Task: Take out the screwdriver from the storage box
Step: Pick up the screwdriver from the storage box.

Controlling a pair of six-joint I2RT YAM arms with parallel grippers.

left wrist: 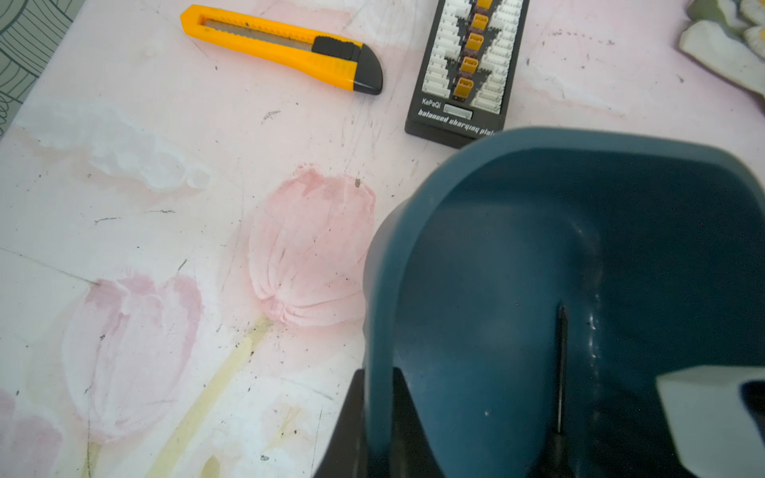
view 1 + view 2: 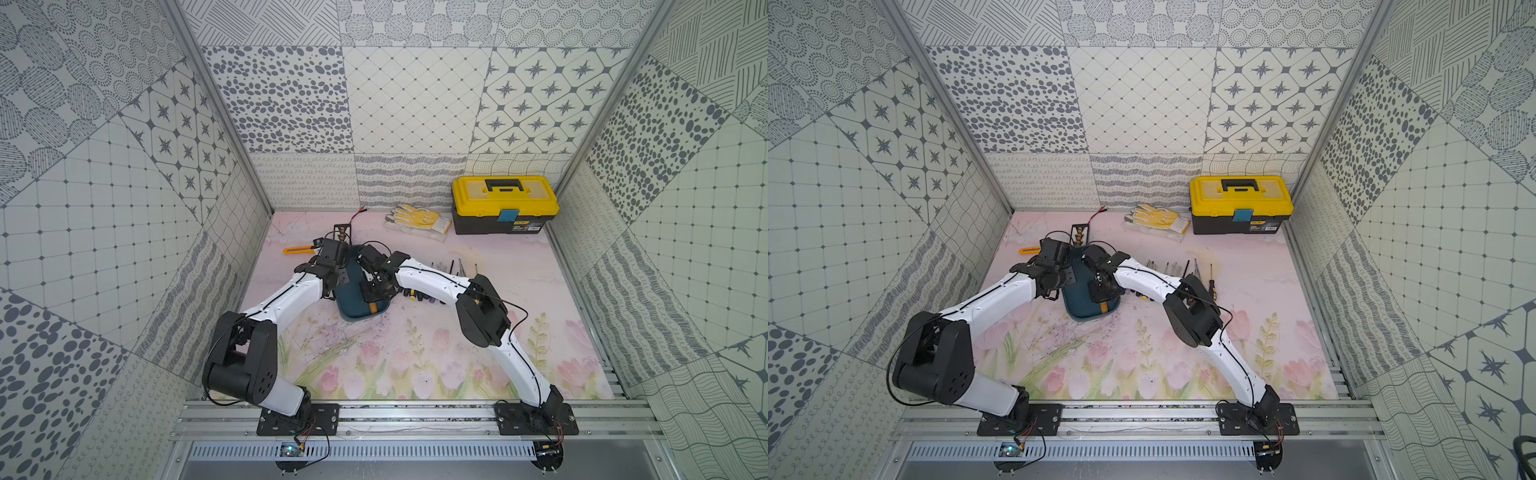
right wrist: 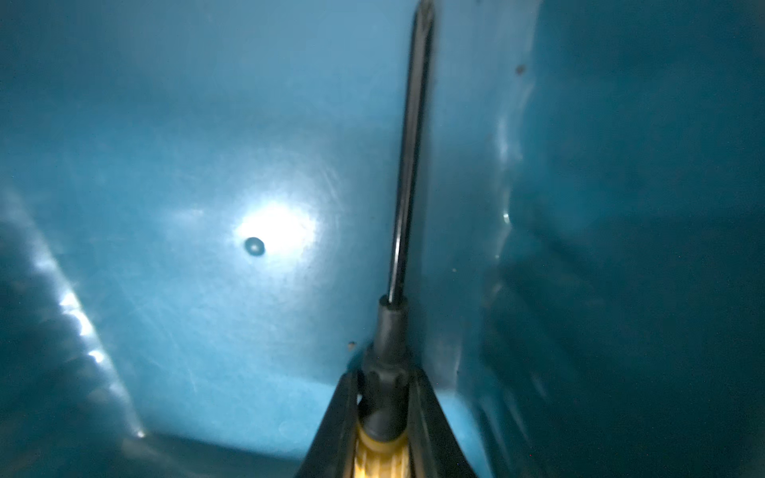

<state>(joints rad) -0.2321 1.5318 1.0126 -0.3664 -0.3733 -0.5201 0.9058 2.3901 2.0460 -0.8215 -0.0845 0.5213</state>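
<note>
The teal storage box (image 2: 351, 309) (image 2: 1081, 309) lies mid-table between both arms. My left gripper (image 1: 377, 383) (image 2: 334, 286) is shut on the box's left wall (image 1: 414, 248), one finger outside and one inside. Inside the box lies the screwdriver (image 3: 407, 165), with a black shaft (image 1: 561, 364) and a black-and-yellow handle whose yellow end shows in both top views (image 2: 373, 308) (image 2: 1104, 306). My right gripper (image 3: 383, 383) (image 2: 376, 291) is down in the box, shut on the handle just behind the shaft. The box floor (image 3: 207, 165) is otherwise bare.
A yellow utility knife (image 1: 281, 45) (image 2: 297, 249) and a black charging board (image 1: 463, 70) (image 2: 341, 232) lie just beyond the box. Several screwdrivers (image 2: 453, 270) lie in a row right of it. Work gloves (image 2: 417, 220) and a yellow-lidded toolbox (image 2: 505, 203) sit at the back.
</note>
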